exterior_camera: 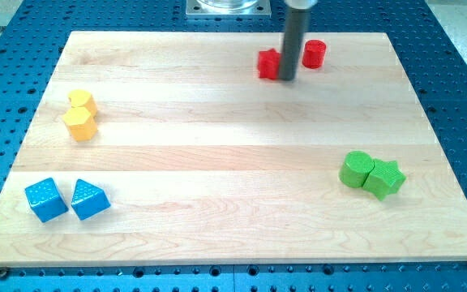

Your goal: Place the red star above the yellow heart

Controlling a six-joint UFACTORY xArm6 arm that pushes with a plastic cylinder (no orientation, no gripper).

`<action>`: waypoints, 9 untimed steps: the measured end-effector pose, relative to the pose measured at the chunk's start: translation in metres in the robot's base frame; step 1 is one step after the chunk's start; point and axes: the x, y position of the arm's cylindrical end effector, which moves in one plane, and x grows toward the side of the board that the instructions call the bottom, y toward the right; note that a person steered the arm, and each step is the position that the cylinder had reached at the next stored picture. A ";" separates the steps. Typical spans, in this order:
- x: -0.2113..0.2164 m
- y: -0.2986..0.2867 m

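Where the dark rod descends at the view's top, my tip [288, 79] touches the right side of the small red star-shaped block [267, 64], near the wooden counter's [233, 154] far edge. No gripper exists, so nothing is clasped. The yellow heart-shaped block [82, 103] sits well apart, leftward. The star looks light, rigid and likely to spin; push through its centre.

Red block [267, 64], near the worktop's [217, 154] far edge: right portion hidden behind the rod; shape not determinable. Tool tip [287, 79]: seen just right of that block; contact cannot be judged. Rod: upper length cut off by the view's top. Metal base plate [226, 7] beyond the far edge: cut off likewise.
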 end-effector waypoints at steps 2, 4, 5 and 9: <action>-0.028 0.016; -0.051 -0.147; 0.006 -0.134; -0.025 -0.271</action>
